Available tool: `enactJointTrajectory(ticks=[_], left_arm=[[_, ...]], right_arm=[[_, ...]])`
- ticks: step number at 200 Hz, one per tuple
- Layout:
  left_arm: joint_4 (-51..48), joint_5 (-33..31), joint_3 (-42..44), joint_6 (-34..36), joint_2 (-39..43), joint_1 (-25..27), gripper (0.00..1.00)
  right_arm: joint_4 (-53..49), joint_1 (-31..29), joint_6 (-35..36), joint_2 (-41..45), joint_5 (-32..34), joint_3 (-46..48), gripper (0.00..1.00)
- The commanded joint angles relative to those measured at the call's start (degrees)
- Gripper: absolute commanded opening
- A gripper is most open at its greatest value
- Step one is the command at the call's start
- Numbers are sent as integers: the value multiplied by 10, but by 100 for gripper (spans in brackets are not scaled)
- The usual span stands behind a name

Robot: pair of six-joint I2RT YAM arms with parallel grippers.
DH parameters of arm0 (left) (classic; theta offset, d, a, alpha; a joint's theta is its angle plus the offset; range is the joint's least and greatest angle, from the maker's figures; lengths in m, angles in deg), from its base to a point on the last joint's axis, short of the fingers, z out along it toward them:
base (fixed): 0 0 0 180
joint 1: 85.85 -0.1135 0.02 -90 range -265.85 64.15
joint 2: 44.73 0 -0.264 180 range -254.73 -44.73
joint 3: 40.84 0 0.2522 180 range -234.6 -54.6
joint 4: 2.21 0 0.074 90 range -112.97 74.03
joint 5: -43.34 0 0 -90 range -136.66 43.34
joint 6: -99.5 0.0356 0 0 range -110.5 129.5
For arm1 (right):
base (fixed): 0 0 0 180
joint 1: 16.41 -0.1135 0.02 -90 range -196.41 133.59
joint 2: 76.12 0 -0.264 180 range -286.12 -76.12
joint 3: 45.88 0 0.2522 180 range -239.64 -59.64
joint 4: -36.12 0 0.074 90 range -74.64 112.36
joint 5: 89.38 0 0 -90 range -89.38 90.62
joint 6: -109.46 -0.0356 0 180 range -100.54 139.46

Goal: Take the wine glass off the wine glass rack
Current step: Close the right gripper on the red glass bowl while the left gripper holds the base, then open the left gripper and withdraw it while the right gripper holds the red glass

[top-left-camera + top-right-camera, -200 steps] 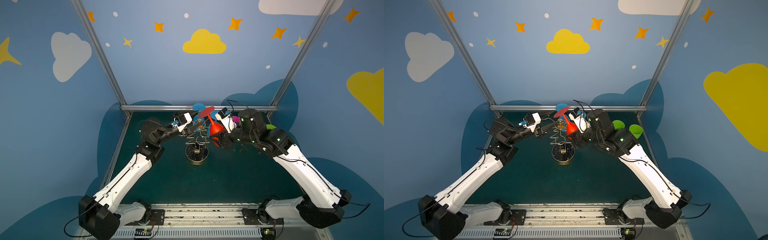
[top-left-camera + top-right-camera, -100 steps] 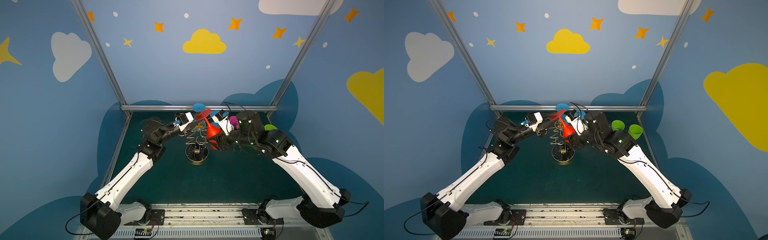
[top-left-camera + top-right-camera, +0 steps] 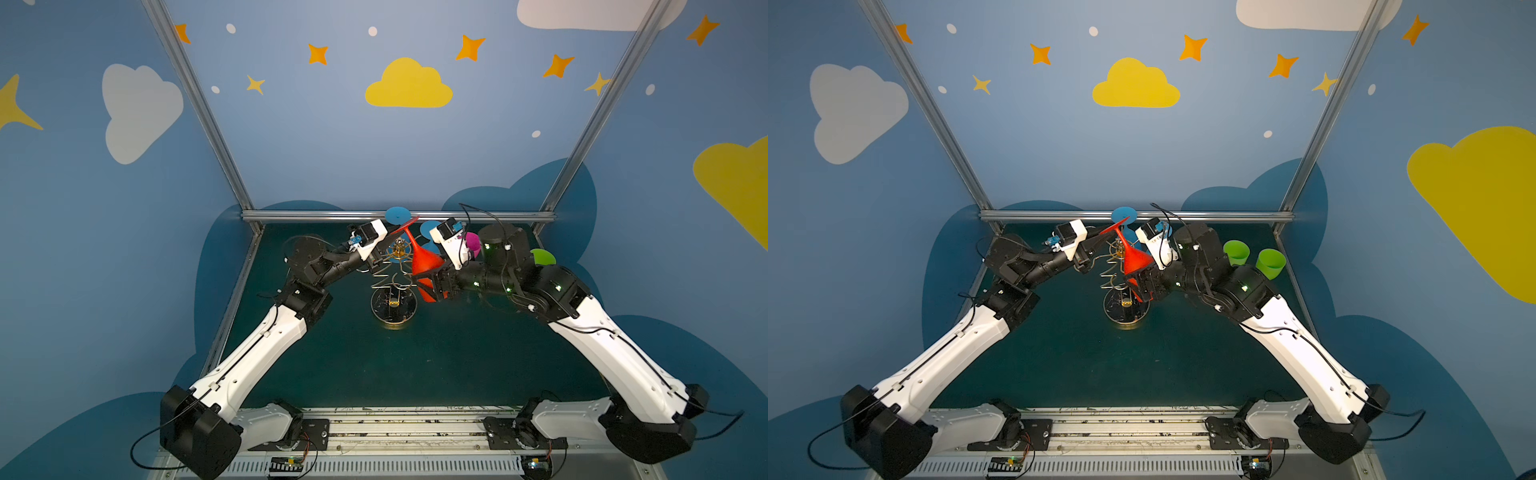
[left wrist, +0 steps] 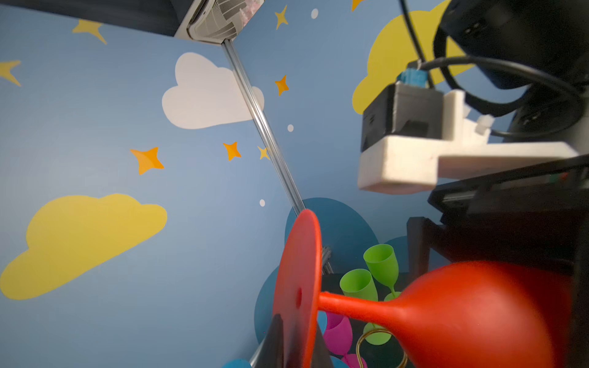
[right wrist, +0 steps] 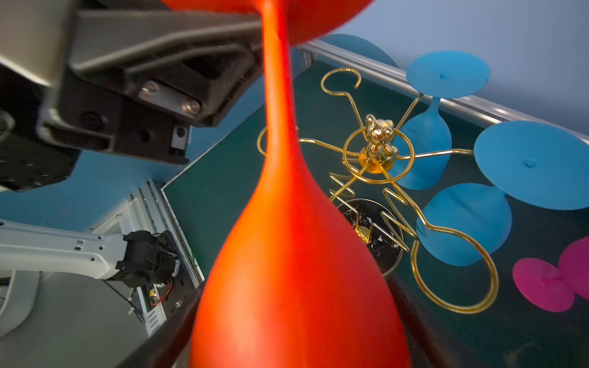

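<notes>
- Two grippers hold to a red plastic wine glass (image 3: pixel 428 262) beside the gold wire rack (image 3: pixel 393 305).
- Left gripper (image 4: pixel 296 347) pinches its foot.
- Right gripper (image 5: pixel 293 334) straddles its bowl; whether it is clamped I cannot tell.

A robot test cell in a lab, dressed up like a nursery. Boxed in by blue walls (image 3: pixel 332 145) painted with yellow and white clouds and orange stars, framed by bare aluminium posts (image 3: pixel 201 108) and a crossbar (image 3: pixel 311 216) along the far edge of a dark green surface (image 3: pixel 415 365). Bolted to a metal rail (image 3: pixel 399 428) at the near edge, two white-and-black arms (image 3: pixel 257 353), with bare circuit boards (image 3: pixel 286 463) just below. Close up, a boxy camera on a white printed bracket (image 4: pixel 414 165). Overhead in the left wrist view, possibly a ceiling air-conditioning vent (image 4: pixel 220 19), too skewed to be sure.
</notes>
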Motion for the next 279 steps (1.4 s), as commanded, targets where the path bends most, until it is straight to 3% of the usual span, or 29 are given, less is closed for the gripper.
enactJointTrajectory(ticks=[1, 52, 123, 223, 247, 279], left_arm=[[-33, -81, -23, -122, 22, -3, 3], [-72, -113, -23, -222, 19, -8, 3], [-37, -74, -7, -271, 19, -19, 3], [-26, -64, 10, -274, 22, -19, 3], [-18, -70, 18, -274, 22, -19, 3], [-11, -69, 30, -270, 25, -19, 3]], right_arm=[[51, 19, -14, 41, -35, 38, 82], [146, 81, -72, 136, -92, 120, 84], [175, 107, -91, 247, -25, 186, 82], [229, 110, -101, 144, -40, 110, 66], [241, 110, -108, 108, -50, 92, 56], [253, 110, -115, 84, -59, 83, 32]])
